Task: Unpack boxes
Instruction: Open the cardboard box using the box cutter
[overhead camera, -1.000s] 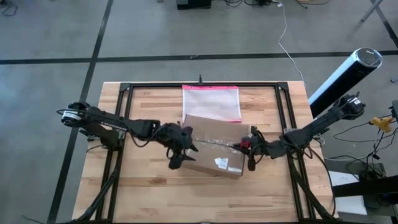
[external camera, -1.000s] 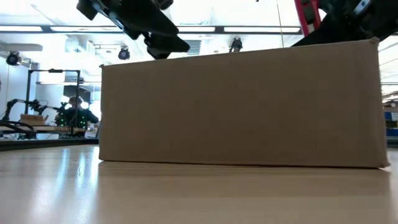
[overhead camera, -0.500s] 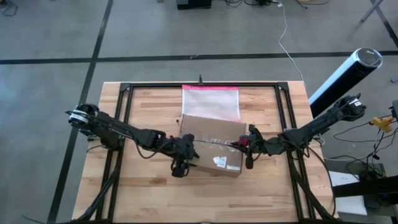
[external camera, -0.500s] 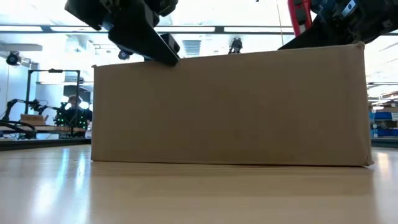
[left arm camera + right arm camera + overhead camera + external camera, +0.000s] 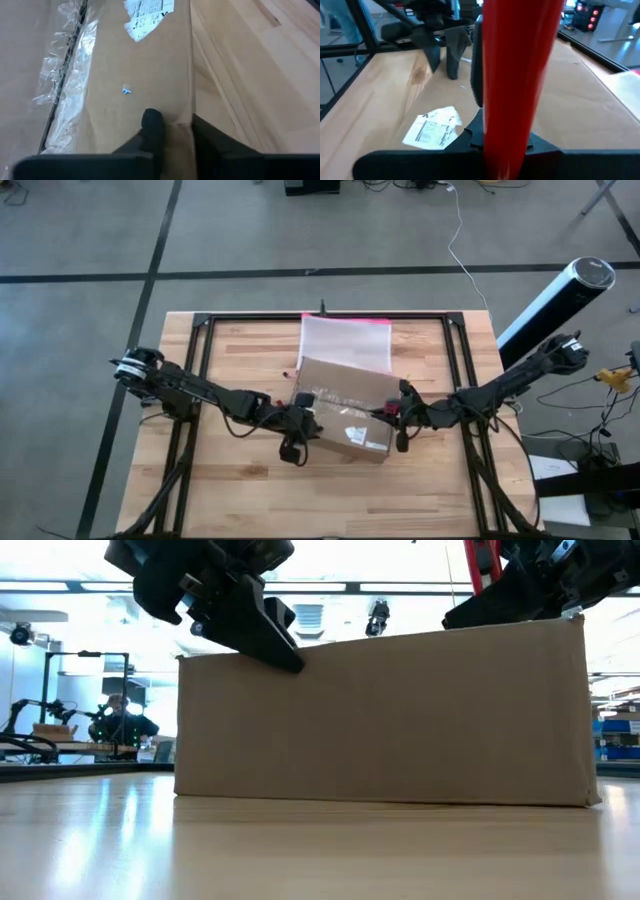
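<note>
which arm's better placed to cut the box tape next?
Right, probably: the right gripper holds a red tool over the box top. The left gripper pinches the box's edge, bracing it.

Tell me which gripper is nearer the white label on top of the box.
Right. The right gripper is at the box's right end, a short way from the label. The left gripper is at the box's left end, farther from it.

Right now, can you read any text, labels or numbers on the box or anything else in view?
Nothing is legible.
White label on the cardboard box: printed lines, too blurred to read.
Clear tape on the box's seam: no print visible.
Pink-edged pouch: no text visible.
</note>
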`<state>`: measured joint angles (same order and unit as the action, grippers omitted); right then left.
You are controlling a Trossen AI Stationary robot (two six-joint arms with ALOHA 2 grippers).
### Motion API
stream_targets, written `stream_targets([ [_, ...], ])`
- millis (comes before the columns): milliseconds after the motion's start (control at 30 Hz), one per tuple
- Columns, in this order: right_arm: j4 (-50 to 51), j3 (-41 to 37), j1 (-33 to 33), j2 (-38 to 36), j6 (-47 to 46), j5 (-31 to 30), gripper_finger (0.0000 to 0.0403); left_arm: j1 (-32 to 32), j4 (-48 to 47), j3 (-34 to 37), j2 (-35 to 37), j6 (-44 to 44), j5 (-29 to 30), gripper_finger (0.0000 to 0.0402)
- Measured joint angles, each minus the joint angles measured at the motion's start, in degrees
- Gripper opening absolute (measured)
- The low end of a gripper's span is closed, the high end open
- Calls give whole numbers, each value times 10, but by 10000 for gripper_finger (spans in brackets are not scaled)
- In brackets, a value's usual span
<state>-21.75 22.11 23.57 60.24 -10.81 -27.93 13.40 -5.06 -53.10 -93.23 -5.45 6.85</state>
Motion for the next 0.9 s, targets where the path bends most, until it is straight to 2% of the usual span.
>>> stream_targets([
  [67,1,0,0,-7,11,13,5,-1,-10,0,2,-1,0,16],
  [133,0,0,0,-15,29,40,5,-1,-22,0,4,0,0,9],
  [233,0,0,0,-30,52,71,5,-1,-32,0,6,1,0,4],
  [467,-1,0,0,-51,72,77,5,-2,-35,0,6,2,-11,2],
  [600,-1,0,0,-45,70,105,5,-2,-35,0,7,1,-18,1],
  [900,0,-1,0,-19,67,105,5,-2,-35,0,7,1,-22,0],
])
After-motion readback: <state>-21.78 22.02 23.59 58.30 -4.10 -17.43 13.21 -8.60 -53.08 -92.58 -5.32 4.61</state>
